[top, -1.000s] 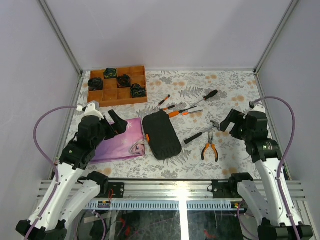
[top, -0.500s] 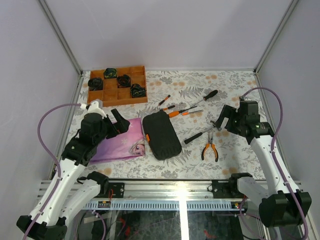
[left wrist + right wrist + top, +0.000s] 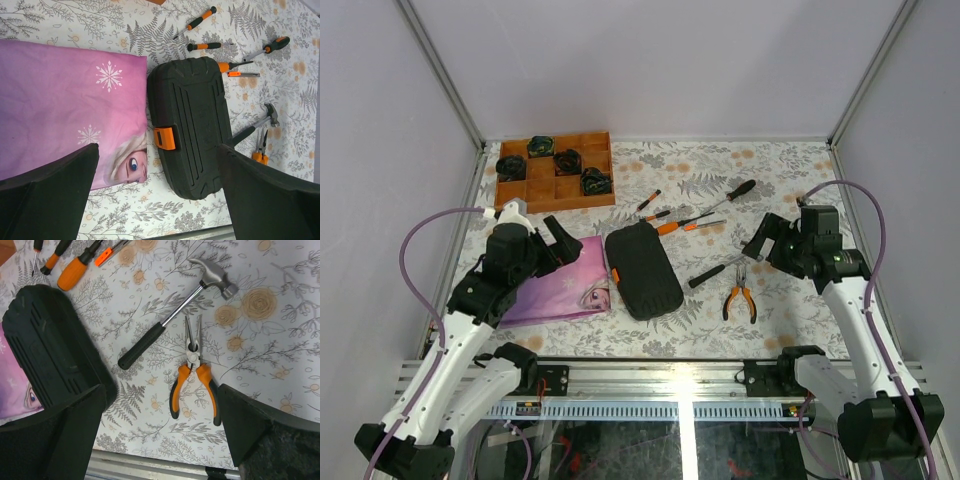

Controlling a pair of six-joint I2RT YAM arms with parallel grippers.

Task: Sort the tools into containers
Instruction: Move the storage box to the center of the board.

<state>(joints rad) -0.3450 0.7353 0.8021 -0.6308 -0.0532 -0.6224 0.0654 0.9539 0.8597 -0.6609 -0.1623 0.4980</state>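
Hovering over the table: left gripper (image 3: 557,245) and right gripper (image 3: 767,240), both claws spread wide, nothing held.

Tool case (image 3: 642,271) lies lid-down shut at centre of the floral-print tablecloth (image 3: 790,170): black moulded plastic, rounded rectangle, ribbed lid, orange latch (image 3: 164,138) on the long side facing a pink fabric piece (image 3: 65,110) printed with snowflakes and a cartoon face; case edge butts against that fabric. All tools are outside the case. Screwdrivers (image 3: 205,46), thin steel shafts with black or orange grips, lie scattered just beyond its far end. Hammer (image 3: 175,310), polished steel head and shaft with a black rubbery grip, lies diagonally to its right. Pliers (image 3: 194,380), orange-and-black handles, sit just beside the hammer shaft with their nose towards it. Brown wooden compartment tray (image 3: 555,172) sits at the far left, dark objects in some cells.
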